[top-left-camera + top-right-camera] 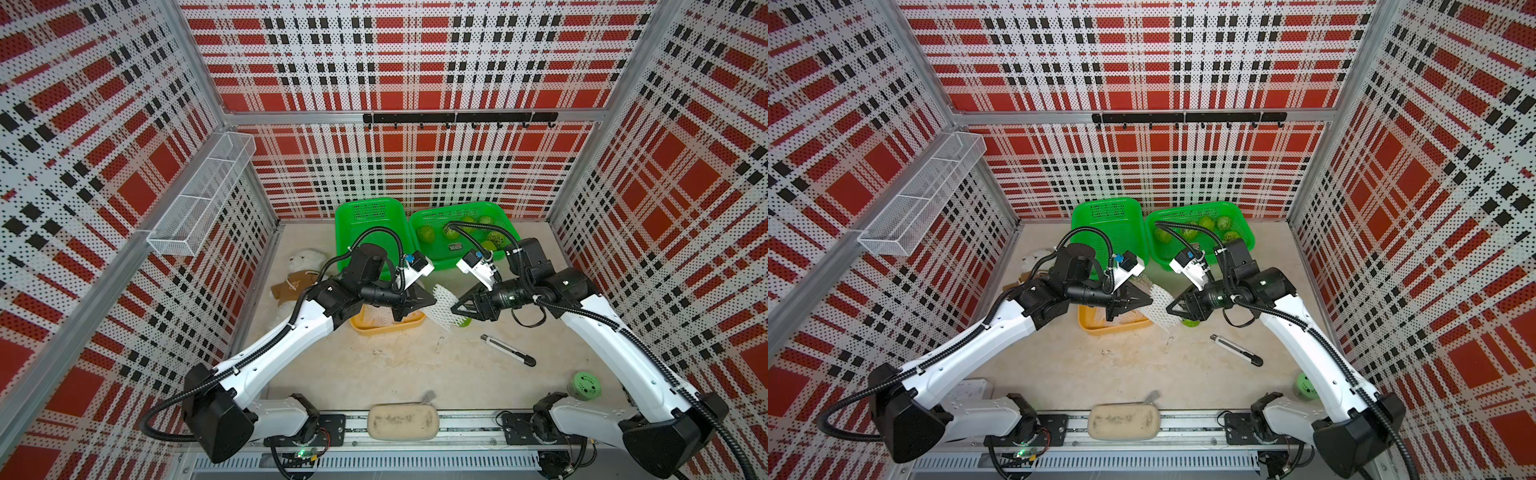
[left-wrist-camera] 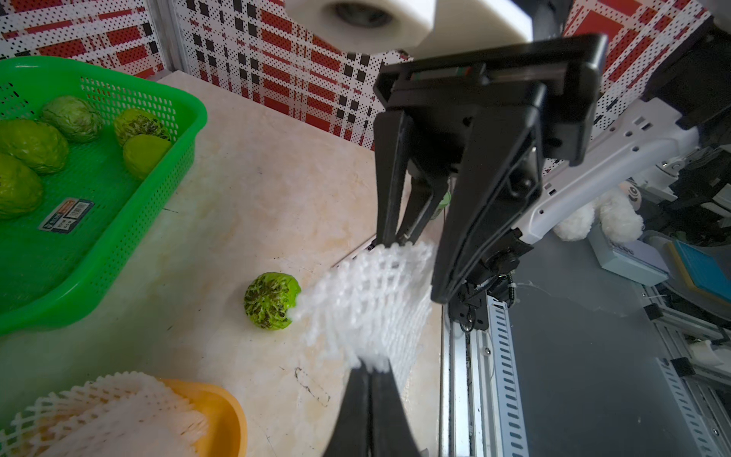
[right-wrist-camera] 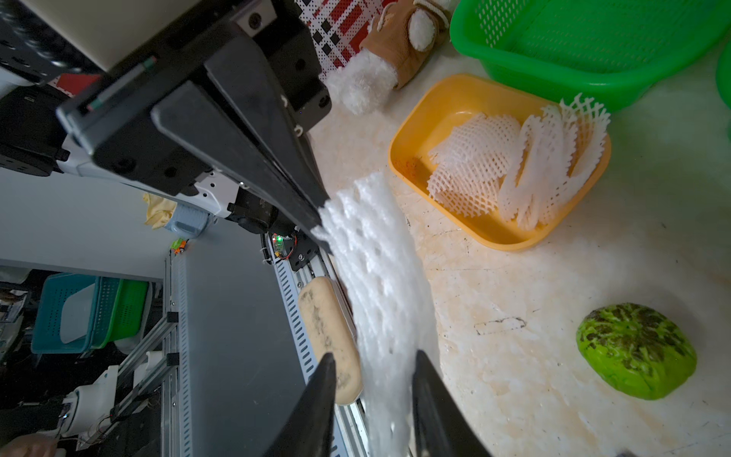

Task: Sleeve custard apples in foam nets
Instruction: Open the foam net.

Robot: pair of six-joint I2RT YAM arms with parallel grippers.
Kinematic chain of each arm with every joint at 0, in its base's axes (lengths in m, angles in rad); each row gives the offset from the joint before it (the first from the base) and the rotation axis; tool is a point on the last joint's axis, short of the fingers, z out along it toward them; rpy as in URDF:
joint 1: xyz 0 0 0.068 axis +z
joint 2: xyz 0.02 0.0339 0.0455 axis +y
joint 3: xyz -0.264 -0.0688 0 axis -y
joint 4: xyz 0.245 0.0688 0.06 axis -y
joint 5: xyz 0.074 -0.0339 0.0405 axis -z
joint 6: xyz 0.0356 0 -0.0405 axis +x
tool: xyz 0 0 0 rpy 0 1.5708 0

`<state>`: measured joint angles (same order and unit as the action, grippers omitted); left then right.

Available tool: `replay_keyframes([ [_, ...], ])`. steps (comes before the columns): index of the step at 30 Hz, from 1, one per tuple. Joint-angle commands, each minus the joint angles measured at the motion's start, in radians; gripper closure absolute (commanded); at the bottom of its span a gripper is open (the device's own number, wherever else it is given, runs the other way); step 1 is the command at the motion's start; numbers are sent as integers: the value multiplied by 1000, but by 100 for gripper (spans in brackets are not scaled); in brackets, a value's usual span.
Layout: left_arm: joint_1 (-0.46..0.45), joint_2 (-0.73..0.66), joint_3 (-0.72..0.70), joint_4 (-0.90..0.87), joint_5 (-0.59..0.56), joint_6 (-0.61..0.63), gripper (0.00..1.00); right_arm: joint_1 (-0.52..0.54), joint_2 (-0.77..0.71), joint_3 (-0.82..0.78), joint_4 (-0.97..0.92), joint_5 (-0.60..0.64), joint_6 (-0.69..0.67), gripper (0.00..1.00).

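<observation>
Pale marbled tabletop (image 1: 395,365): left end effector (image 2: 370,370) pinched together on one rim of the foam net (image 2: 368,300), probably light and squashy; right end effector (image 3: 375,354), jaws apart around the opposite rim. Custard apple (image 3: 637,350) lies nearby, seemingly firm, bumpy.

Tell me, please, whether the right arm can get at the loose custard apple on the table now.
Probably yes: the custard apple lies bare well below the right gripper, though the foam net hangs between its open jaws.
</observation>
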<state>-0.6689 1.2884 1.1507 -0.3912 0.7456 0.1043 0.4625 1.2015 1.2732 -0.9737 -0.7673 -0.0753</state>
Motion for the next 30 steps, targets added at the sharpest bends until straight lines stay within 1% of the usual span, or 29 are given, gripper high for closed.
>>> replay_keyframes([
  [1,15,-22,-22,65,31,-27,100,-18,-24,-24,69,-4,21,54],
  [3,34,-46,-56,141,32,-72,100,-56,-47,-47,98,-18,43,45],
  [5,68,-75,-102,250,59,-140,100,-100,-85,-85,145,-51,68,35],
  [6,84,-87,-121,294,76,-172,100,-117,-104,-103,167,-63,78,32],
  [9,124,-113,-163,409,131,-254,100,-160,-151,-156,237,-116,112,28],
  [12,153,-128,-189,485,161,-311,100,-167,-183,-206,321,-162,149,29],
  [13,164,-133,-199,511,166,-331,100,-167,-193,-224,359,-183,165,32],
  [16,196,-146,-241,644,199,-424,100,-168,-213,-283,501,-252,241,56],
  [18,208,-144,-260,727,233,-492,100,-165,-213,-323,622,-295,311,68],
  [20,213,-139,-264,757,258,-517,100,-154,-215,-346,716,-317,361,79],
  [23,213,-141,-271,766,272,-523,100,-137,-215,-353,785,-320,385,92],
  [25,212,-143,-273,768,275,-525,100,-128,-209,-350,811,-323,398,94],
  [30,213,-141,-274,787,281,-543,100,-79,-185,-338,842,-314,398,95],
])
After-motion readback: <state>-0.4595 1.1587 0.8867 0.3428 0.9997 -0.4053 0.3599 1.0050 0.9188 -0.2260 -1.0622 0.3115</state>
